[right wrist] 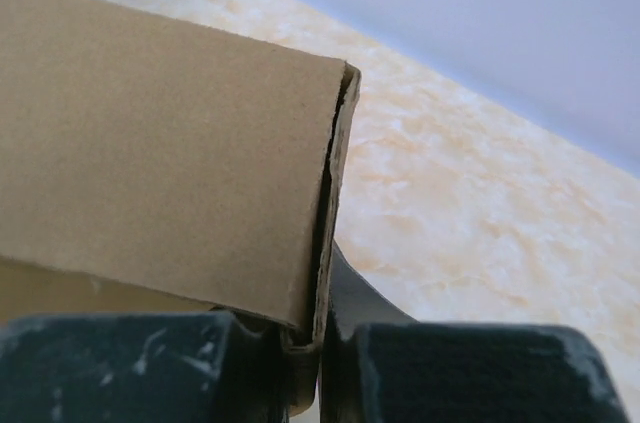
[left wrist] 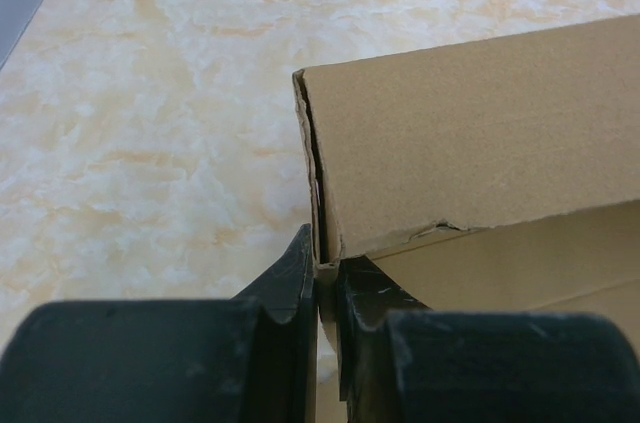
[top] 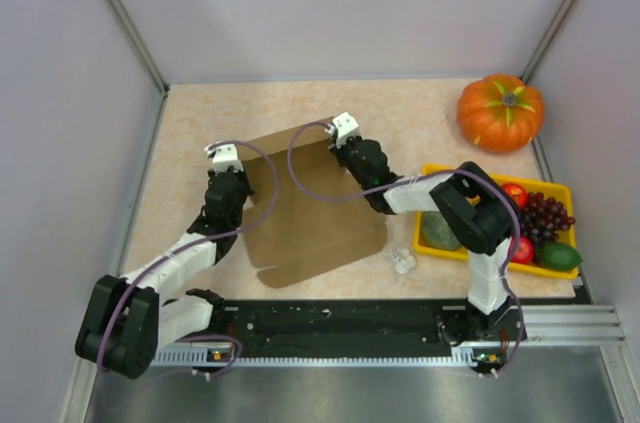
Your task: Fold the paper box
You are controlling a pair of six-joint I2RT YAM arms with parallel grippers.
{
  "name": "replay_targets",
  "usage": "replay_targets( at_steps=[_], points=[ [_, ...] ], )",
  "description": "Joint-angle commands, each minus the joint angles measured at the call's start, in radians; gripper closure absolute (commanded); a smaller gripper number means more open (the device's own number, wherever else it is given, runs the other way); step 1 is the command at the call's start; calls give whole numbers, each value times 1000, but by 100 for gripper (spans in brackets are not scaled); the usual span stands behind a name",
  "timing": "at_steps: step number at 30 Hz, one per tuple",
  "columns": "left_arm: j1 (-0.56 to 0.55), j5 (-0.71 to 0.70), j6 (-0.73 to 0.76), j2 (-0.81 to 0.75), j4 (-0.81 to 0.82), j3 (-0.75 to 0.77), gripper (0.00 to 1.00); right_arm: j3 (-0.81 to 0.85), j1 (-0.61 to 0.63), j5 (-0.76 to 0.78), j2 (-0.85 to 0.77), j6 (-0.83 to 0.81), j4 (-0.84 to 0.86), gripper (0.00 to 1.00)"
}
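The paper box is a plain brown cardboard sheet in the middle of the table, its far part folded up into a raised wall. My left gripper is shut on the wall's left end; in the left wrist view its fingers pinch the folded cardboard edge. My right gripper is shut on the wall's right end; in the right wrist view the doubled cardboard edge sits between its jaws. The near part of the sheet lies flat.
An orange pumpkin stands at the back right. A yellow tray at the right holds grapes, red fruit and green items. A small clear object lies by the tray's near left corner. Grey walls enclose the table.
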Motion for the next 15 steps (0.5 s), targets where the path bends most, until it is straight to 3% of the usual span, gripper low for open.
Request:
replay_targets(
  at_steps=[1, 5, 11, 12, 14, 15],
  points=[
    [-4, 27, -47, -39, 18, 22, 100, 85, 67, 415, 70, -107, 109, 100],
    [-6, 14, -78, -50, 23, 16, 100, 99, 102, 551, 107, -124, 167, 100],
    [-6, 11, -124, -28, 26, 28, 100, 88, 122, 453, 83, -77, 99, 100],
    [-6, 9, -128, -27, 26, 28, 100, 83, 122, 449, 67, -69, 88, 94],
    [-6, 1, -128, -28, 24, 31, 100, 27, 121, 413, 37, -66, 93, 63],
    [-6, -6, -128, -28, 20, 33, 100, -1, 121, 404, 15, -67, 109, 55]
  ],
)
